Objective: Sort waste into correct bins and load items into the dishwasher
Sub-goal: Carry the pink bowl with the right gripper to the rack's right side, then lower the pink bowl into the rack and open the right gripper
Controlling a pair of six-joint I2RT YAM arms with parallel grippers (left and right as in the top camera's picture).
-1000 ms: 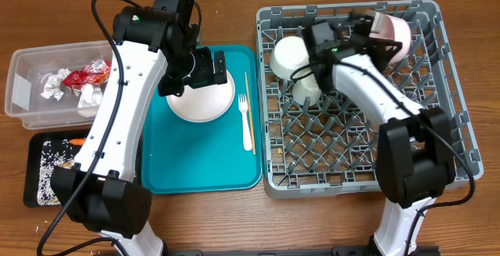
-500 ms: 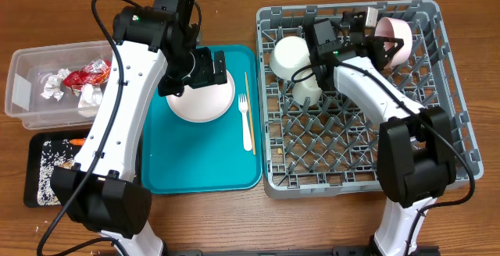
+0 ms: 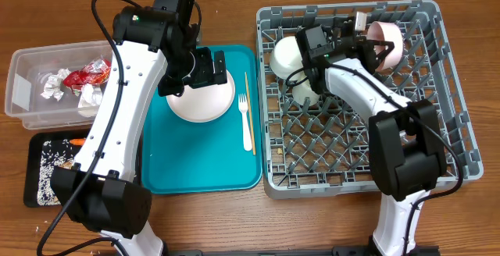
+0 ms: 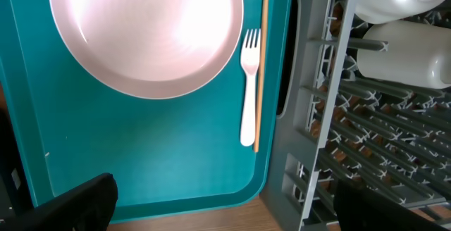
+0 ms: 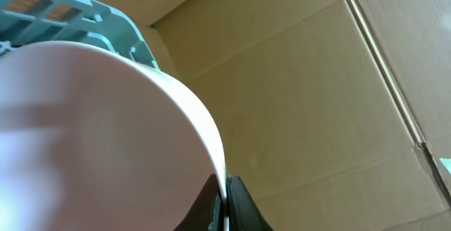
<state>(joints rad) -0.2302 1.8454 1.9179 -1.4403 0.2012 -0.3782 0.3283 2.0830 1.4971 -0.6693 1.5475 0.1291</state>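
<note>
Up at the far end of the grey dish rack (image 3: 437, 92), the right gripper (image 3: 373, 45) is clamped on the rim of a pink bowl (image 3: 387, 41), holding it up on edge. A white bowl (image 3: 289, 55) and a cup (image 3: 306, 90) sit to its left. Over the teal tray (image 3: 195, 162), the left gripper (image 3: 209, 69) hangs above a pale plate (image 4: 148, 34) with its jaws wide apart. A fork (image 4: 246, 90) and a chopstick (image 4: 261, 62) lie just right of the plate.

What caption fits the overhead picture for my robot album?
Right gripper holds a pink dish over the grey rack; open left gripper hovers above a white dish on the teal tray.
</note>
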